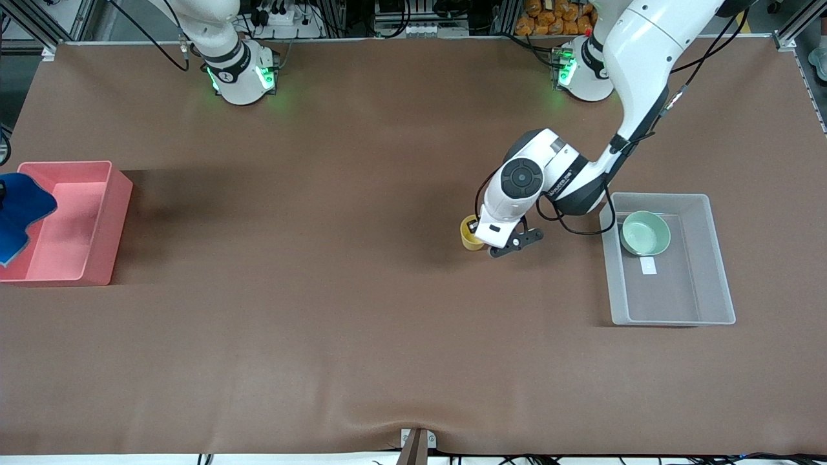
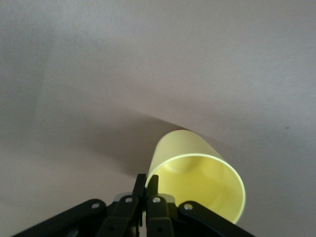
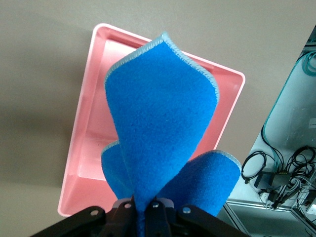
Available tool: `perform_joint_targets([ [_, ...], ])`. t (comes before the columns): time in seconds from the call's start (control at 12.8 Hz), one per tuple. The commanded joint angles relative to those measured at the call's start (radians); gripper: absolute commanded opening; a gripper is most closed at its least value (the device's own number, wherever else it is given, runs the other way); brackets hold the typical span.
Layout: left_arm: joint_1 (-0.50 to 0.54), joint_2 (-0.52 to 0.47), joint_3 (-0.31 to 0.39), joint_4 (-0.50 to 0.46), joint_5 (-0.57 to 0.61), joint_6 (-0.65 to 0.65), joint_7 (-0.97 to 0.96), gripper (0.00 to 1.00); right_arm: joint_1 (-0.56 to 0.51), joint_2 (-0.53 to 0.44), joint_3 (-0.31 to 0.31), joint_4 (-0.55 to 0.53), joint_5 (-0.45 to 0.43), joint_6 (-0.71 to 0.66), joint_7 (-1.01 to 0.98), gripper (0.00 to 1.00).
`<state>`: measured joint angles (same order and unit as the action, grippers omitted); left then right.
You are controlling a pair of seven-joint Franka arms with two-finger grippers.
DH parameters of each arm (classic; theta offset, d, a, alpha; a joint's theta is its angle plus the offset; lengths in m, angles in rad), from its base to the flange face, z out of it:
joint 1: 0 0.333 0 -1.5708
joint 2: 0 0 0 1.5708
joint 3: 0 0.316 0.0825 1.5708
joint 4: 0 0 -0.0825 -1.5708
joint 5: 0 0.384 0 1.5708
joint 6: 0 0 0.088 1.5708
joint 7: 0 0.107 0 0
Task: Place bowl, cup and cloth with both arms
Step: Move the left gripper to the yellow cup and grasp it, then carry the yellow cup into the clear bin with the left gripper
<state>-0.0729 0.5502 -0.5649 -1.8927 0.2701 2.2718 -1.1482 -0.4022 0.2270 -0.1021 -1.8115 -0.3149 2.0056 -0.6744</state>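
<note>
My left gripper (image 2: 148, 183) is shut on the rim of the yellow cup (image 2: 197, 180), one finger inside and one outside. In the front view the cup (image 1: 470, 234) is low over the table's middle, beside the clear tray, partly hidden by the left hand (image 1: 510, 239). I cannot tell if it touches the table. The mint green bowl (image 1: 645, 232) sits in the clear tray (image 1: 672, 316). My right gripper (image 3: 144, 207) is shut on the blue cloth (image 3: 158, 128), which hangs over the pink bin (image 3: 81, 163). In the front view the cloth (image 1: 19, 210) shows at the picture's edge.
The pink bin (image 1: 97, 258) stands at the right arm's end of the table. The clear tray, with a small white label (image 1: 648, 265) inside, stands at the left arm's end. Cables and a metal frame (image 3: 286, 163) lie past the table's edge near the pink bin.
</note>
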Motion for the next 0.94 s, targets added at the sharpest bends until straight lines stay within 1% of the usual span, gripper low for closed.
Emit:
perform_joint_targets([
  [0.0,0.03,-0.065,0.002,0.001,0.029,-0.04,-0.015,0.0,-0.044,0.041,0.022,0.018,-0.007,0.036,-0.034,0.0],
  [0.16,0.073,-0.146,0.002,0.009,0.029,-0.092,0.04,0.0,-0.063,0.067,0.022,0.018,0.02,0.059,-0.054,0.0],
  [0.23,0.117,-0.188,0.0,0.009,0.029,-0.13,0.124,0.0,-0.063,0.08,0.021,0.018,0.036,0.067,-0.057,0.0],
  [0.55,0.315,-0.318,-0.006,0.012,0.011,-0.224,0.466,0.0,-0.066,0.115,0.021,0.018,0.039,0.108,-0.057,0.0],
  [0.7,0.405,-0.345,-0.006,0.023,0.011,-0.256,0.63,0.0,-0.079,0.132,0.022,0.018,0.04,0.117,-0.059,0.0],
  [0.86,0.484,-0.346,-0.003,0.026,0.011,-0.261,0.779,0.0,-0.081,0.156,0.022,0.017,0.054,0.117,-0.057,0.0],
])
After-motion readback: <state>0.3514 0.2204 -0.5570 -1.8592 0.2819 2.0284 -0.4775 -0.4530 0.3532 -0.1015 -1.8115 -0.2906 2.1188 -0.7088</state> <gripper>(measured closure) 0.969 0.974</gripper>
